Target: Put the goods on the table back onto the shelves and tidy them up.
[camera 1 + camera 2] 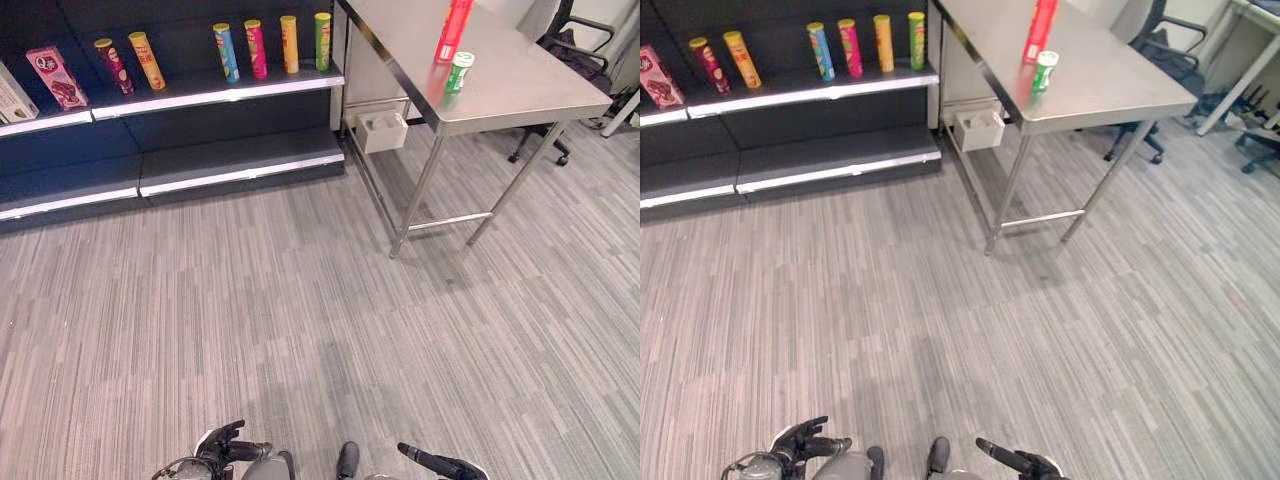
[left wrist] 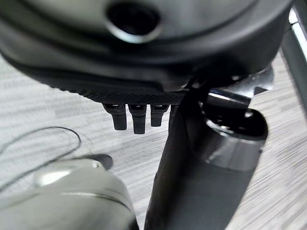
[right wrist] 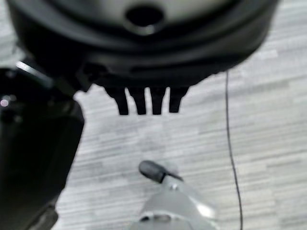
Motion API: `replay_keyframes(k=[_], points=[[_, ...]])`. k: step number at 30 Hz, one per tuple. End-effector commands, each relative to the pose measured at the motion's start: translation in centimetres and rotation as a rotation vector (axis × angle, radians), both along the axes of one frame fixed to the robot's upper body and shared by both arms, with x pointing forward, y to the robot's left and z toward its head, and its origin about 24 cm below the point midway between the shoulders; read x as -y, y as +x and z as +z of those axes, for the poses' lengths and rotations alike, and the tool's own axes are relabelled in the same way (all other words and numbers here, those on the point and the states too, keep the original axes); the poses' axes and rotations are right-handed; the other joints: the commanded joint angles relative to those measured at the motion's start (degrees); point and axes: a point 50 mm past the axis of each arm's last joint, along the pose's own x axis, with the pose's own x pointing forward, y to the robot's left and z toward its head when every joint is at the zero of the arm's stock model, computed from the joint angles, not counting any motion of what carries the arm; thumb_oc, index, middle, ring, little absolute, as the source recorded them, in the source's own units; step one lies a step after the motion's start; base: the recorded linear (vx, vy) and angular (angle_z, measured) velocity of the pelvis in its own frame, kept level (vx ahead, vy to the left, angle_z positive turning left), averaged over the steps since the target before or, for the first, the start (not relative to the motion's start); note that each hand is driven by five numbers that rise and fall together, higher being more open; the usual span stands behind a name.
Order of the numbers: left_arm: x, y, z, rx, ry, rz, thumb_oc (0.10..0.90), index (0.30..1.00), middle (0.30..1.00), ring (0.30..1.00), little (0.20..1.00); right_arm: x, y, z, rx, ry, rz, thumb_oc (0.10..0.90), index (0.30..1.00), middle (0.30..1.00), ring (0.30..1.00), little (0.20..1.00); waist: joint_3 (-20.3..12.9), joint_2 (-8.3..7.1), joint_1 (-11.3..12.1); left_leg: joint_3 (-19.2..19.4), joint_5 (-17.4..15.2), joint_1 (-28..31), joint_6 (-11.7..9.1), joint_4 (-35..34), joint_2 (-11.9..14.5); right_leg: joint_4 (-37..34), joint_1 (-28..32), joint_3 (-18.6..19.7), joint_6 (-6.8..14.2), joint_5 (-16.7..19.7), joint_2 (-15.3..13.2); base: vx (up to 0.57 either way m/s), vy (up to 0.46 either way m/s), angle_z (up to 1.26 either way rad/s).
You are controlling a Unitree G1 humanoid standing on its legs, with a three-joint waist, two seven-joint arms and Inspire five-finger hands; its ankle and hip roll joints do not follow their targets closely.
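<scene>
On the far left stands the dark shelf [image 1: 200,98], with a pink box [image 1: 55,76] at its left end and then six tall cans in a row, from a dark red can [image 1: 113,65] over to a green can [image 1: 322,40] at the right end. There is a gap between the second and third cans, and the lower shelf board looks bare. Next to the shelf stands the steel table [image 1: 520,95]. On it, close to its near edge, are a tall red can [image 1: 452,30] and a short green can [image 1: 458,72], just beside each other. These two are the goods to put back. The left hand [image 1: 228,446] and the right hand [image 1: 440,464] hang well above the floor, well apart from the table. Both are loose and hold nothing, as far as I can tell from the little that shows. No can has been picked up yet, so I think this is the walk to the table. Next the robot must step close and reach over the table edge. The wide floor [image 1: 300,300] gives lots of room, but the table legs and a white box [image 1: 381,131] under the table's corner are things to keep clear of.
</scene>
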Motion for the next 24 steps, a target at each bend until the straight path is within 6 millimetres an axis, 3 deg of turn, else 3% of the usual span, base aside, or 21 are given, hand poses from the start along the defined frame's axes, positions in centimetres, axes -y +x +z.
replay_keyframes(k=[1,2,4,6,10,13,15,16,17,18,21,22,23,24], points=[[-0.1,-0.4,0.1,0.015,0.033,-0.06,0.8,0.9,0.9,0.9,0.9,2.3,0.6,1.0,0.06,-0.065,-0.012,0.8,0.9,0.9,0.9,0.9,-3.26,2.29,1.35,1.04,8.76,0.79,1.64,-27.35,3.69,0.76,5.82,0.86,8.39,-5.02,-0.5,0.36,0.132,-0.01],[-0.1,-0.4,0.1,0.014,0.033,-0.06,0.8,0.9,0.9,0.9,0.9,2.3,0.6,1.0,0.059,-0.065,-0.012,0.8,0.9,0.9,0.9,0.9,-3.23,2.19,1.41,1.16,9.04,1.17,1.62,-27.89,3.6,0.76,5.91,0.92,8.4,-5.07,-0.61,0.3,0.136,-0.06],[-0.1,-0.4,0.2,0.022,0.031,-0.076,0.8,0.9,0.9,0.9,0.9,2.6,1.1,1.3,0.081,-0.076,-0.013,0.8,0.9,0.9,0.9,0.9,-3.19,2.81,2.63,2.36,12.8,-2.39,0.69,-35.37,3.65,0.76,7.95,1.75,8.28,-6.88,0.02,0.32,0.142,0.02],[-0.4,-1.2,0.0,0.013,0.025,-0.05,0.8,0.9,0.9,0.9,0.9,2.1,1.6,1.3,0.095,-0.066,0.017,0.8,0.9,0.9,0.9,0.9,-4.53,3.0,3.95,3.63,14.64,-0.78,0.94,-38.26,3.57,0.76,10.36,3.85,9.04,-8.26,0.68,0.38,0.191,-0.07],[-1.0,-2.3,-0.3,-0.02,0.034,-0.034,0.8,0.9,0.9,0.9,0.9,1.3,1.5,1.0,0.082,-0.049,0.048,0.8,0.9,0.9,0.9,0.9,-6.64,1.8,5.03,4.19,14.33,1.3,2.16,-37.7,2.5,1.03,12.25,5.47,10.25,-8.79,-1.34,0.3,0.183,-0.74],[-1.6,-2.6,-0.3,-0.028,0.047,-0.02,0.8,0.9,0.9,0.9,0.9,0.4,1.6,0.8,0.082,-0.024,0.062,0.8,0.9,0.9,0.9,0.9,-8.02,0.45,5.56,6.04,12.15,2.99,4.05,-36.66,1.08,6.58,11.46,5.88,12.16,-8.76,-4.61,0.27,0.233,-0.39],[-2.1,-2.0,0.1,-0.012,0.063,-0.018,0.8,0.9,0.9,0.9,0.9,-0.1,1.8,0.7,0.083,-0.008,0.067,0.8,0.9,0.9,0.9,0.9,-7.77,0.23,5.04,7.16,9.03,6.42,6.6,-36.69,-1.06,20.54,5.25,6.23,14.51,-3.71,-7.18,0.25,0.337,-0.12],[-2.2,-1.7,0.3,-0.004,0.067,-0.01,0.8,0.9,0.9,0.9,0.9,0.0,2.0,0.8,0.085,-0.011,0.062,0.8,0.9,0.9,0.9,0.9,-6.85,0.44,4.21,7.45,7.83,8.44,7.74,-36.87,-2.16,26.86,2.49,6.07,15.5,1.71,-9.07,0.13,0.292,-0.12],[-2.4,-1.4,0.4,0.004,0.073,-0.003,0.8,0.9,0.9,0.9,0.9,0.1,2.1,0.8,0.086,-0.017,0.06,0.8,0.9,0.9,0.9,0.9,-6.2,1.11,3.64,7.51,6.92,10.3,8.63,-37.2,-2.71,31.91,0.19,5.07,15.75,5.39,-10.8,0.21,0.374,-0.07],[-2.9,-1.2,0.6,0.006,0.09,0.005,0.8,0.9,0.9,0.9,0.9,-0.1,1.8,0.7,0.076,-0.013,0.05,0.8,0.9,0.9,0.9,0.9,-5.7,2.87,2.76,7.74,5.14,13.35,9.73,-38.08,-2.75,39.16,-3.51,1.85,15.76,9.03,-13.56,0.17,0.266,0.01],[-2.9,-0.7,0.8,0.023,0.094,0.007,0.8,0.9,0.9,0.9,0.9,0.0,1.2,0.5,0.059,-0.015,0.041,0.8,0.9,0.9,0.9,0.9,-5.35,3.45,1.68,7.42,3.58,15.91,9.8,-38.37,-3.1,38.12,-5.74,-0.54,14.57,6.46,-15.32,0.26,0.148,0.14],[-3.0,-0.4,1.0,0.033,0.094,0.006,0.8,0.9,0.9,0.9,0.9,0.2,1.0,0.5,0.052,-0.02,0.034,0.8,0.9,0.9,0.9,0.9,-5.01,3.64,1.38,7.37,2.79,16.88,9.53,-38.37,-3.14,34.76,-6.58,-2.09,14.1,4.35,-15.76,0.24,-0.021,0.29],[-3.0,-0.1,1.1,0.039,0.099,-0.002,0.8,0.9,0.9,0.9,0.9,0.5,0.7,0.4,0.041,-0.03,0.019,0.8,0.9,0.9,0.9,0.9,-4.47,3.92,0.6,7.0,1.94,18.12,8.87,-38.37,-2.91,27.05,-7.33,-3.43,13.61,2.42,-15.14,0.31,-0.059,0.14],[-2.9,0.0,1.1,0.039,0.1,-0.007,0.8,0.9,0.9,0.9,0.9,0.6,0.6,0.4,0.036,-0.031,0.013,0.8,0.9,0.9,0.9,0.9,-4.11,3.81,0.09,6.49,1.3,18.8,8.52,-38.37,-3.0,21.55,-8.27,-3.15,13.69,2.53,-14.34,0.42,-0.154,-0.14]])
